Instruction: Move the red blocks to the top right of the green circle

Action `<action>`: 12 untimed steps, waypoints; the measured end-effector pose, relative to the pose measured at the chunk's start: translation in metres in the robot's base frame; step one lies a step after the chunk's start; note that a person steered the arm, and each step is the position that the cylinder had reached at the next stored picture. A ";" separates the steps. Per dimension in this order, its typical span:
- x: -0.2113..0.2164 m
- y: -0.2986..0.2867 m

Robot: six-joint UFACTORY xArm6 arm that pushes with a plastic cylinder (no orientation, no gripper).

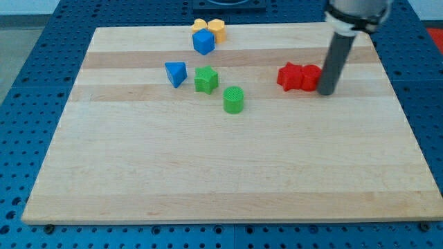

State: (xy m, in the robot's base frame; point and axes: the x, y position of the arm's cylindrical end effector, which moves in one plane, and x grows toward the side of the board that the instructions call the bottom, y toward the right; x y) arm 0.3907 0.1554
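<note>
Two red blocks (299,77) lie side by side, touching, right of the board's middle near the view's top; their shapes are hard to make out. The green circle (234,99) stands to their lower left, about a hand's width away. My tip (325,92) rests on the board right against the right side of the right-hand red block. The dark rod rises from it toward the view's top right.
A green star (205,79) sits just upper left of the green circle. A blue triangle (176,73) lies left of the star. A blue cube (203,43) and two yellow blocks (217,29) cluster at the board's top edge (235,28).
</note>
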 end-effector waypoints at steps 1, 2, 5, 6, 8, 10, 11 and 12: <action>0.002 0.002; 0.002 0.049; -0.036 0.038; -0.036 -0.009; -0.036 -0.067; -0.034 -0.109; -0.034 -0.098; -0.034 -0.080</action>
State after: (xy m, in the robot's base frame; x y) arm 0.3563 0.0758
